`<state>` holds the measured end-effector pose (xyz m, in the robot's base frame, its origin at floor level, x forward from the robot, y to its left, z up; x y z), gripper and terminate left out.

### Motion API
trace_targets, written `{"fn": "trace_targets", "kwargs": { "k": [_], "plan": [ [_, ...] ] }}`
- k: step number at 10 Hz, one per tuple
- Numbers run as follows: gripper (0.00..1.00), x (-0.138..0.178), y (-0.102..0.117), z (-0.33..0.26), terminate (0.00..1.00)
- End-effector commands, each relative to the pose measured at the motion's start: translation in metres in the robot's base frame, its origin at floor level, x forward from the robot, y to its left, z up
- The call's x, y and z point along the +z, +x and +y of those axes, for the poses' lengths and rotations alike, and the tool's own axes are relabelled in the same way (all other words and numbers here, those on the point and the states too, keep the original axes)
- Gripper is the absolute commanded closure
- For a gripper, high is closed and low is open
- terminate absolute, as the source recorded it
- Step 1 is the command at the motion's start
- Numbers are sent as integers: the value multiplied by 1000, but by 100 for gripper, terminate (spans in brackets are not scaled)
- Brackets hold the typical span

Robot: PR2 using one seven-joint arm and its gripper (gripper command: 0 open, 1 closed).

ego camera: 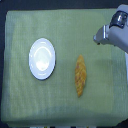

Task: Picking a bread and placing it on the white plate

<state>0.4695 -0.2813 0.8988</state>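
White plate (42, 59) at the exterior view's left, resting flat on green cloth (20, 100); round, glossy, nothing on it. Bread (80, 75) right of centre, well apart from the plate, lying flat on the cloth with long axis running roughly top to bottom of the view; pointed ends, bumpy golden crust. Not yet lifted, not touched. Gripper (99, 37) at upper right, above and to the right of the bread, clear of it; too blurred to tell whether fingers are spread or pressed together.

Step in hand, judged: approach and grasp. Recommended: descend over the loaf's middle, jaws set across the narrow width, not along the length; close gently, since crust looks likely to crumble or slip. Lift straight, keep level, carry leftward, and lay across the plate's centre, as the loaf looks about as long as the plate is wide and ends may overhang the rim.

Surface: cloth covers the whole table, woven texture, slightly creased at the edges; could drag if the fingers scrape it. Dark strips at the top and left borders; nothing more of the room visible.
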Motion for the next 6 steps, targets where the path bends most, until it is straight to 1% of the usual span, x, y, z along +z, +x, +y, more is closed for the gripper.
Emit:
{"fn": "trace_targets", "kwargs": {
  "k": [1, 3, 6],
  "plan": [
    [0, 0, 0, 0, 0],
    [0, -2, 0, 2, 0],
    [0, -18, -10, 20, 0]
  ]
}}
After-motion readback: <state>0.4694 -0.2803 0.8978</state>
